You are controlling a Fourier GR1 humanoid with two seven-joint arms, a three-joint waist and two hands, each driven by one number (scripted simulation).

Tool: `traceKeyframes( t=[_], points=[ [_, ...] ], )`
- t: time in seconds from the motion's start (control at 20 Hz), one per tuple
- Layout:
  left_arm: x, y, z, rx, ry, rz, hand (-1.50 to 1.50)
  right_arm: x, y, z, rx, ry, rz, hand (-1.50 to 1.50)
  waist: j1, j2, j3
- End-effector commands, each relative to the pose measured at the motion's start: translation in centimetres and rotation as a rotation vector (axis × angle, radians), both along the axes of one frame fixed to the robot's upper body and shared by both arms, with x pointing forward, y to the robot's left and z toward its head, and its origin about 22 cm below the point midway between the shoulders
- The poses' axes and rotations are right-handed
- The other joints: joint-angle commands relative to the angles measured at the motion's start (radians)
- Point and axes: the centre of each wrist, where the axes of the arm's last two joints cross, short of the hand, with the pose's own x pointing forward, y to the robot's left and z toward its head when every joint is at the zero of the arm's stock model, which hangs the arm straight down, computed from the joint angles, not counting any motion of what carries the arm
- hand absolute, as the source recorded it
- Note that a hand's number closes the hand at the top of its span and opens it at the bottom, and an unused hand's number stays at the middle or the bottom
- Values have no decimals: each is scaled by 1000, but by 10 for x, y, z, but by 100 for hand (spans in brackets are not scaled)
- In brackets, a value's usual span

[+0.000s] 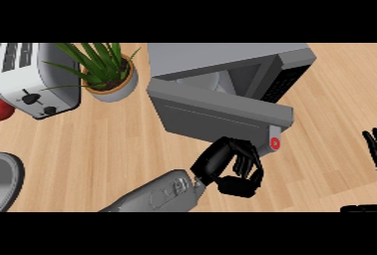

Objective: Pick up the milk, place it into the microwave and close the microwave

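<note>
1. Starting at the counter's far left corner, a white toaster stands with a potted plant just beside it. Neither has a part in the task.
2. The microwave sits along the far edge, right of the plant. Its door stands partly swung, neither wide open nor latched, and hides most of the cavity.
3. The milk shows nowhere on the counter. It may sit inside behind the door, but I cannot tell.
4. The left hand is just in front of the door's free edge, near the red button. Its fingers are curled with nothing in them, knuckles towards the door.
5. The right hand rests at the counter's right edge, fingers straight, well apart from the microwave.
6. As a judgement, milk is a smooth container with some weight from the liquid. Its walls probably give under a squeeze. It is best taken round the middle of its body and kept upright.
</note>
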Motion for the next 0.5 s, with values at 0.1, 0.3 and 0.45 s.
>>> traceKeyframes(
  t=[0.1, 0.3, 0.45],
  points=[
    [26, -10, 27, -31, -44, 55, 150, 19, 4, 20, 14, -62, 61, -150, -53, 17, 1],
    [40, -15, 45, -43, -68, 88, 150, 25, 3, 28, 14, -73, 105, -150, -87, 23, 3],
    [50, -18, 55, -37, -87, 110, 150, 39, 5, 44, 15, -121, 140, -150, -99, 28, 4]
  ],
)
